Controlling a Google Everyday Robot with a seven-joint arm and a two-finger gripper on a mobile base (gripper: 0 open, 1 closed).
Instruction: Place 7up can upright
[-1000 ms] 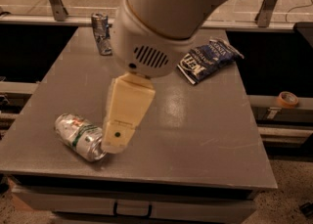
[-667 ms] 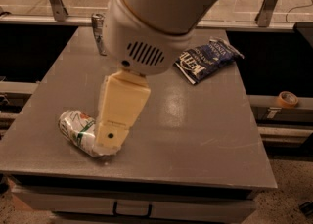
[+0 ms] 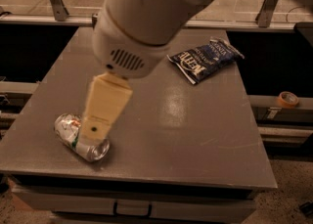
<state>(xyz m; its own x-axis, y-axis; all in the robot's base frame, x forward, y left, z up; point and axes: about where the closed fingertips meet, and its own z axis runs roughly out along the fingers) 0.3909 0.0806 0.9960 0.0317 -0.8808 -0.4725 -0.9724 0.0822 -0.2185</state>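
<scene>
7up can [image 3: 66, 127] — lying on side, front-left of table [image 3: 195, 135], one end toward front edge. Gripper [image 3: 94, 131] over can's middle; from my view I can't tell whether it grips. Chip bag [image 3: 205, 59] — far right, well apart. Tape roll [image 3: 287, 99] off table, right.

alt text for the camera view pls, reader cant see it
A 7up can lies on its side near the front left corner of a grey table, with the gripper right over it. A blue chip bag lies toward the far right.

One claw [image 3: 94, 132] over one can [image 3: 67, 126], one bag [image 3: 205, 59]
</scene>
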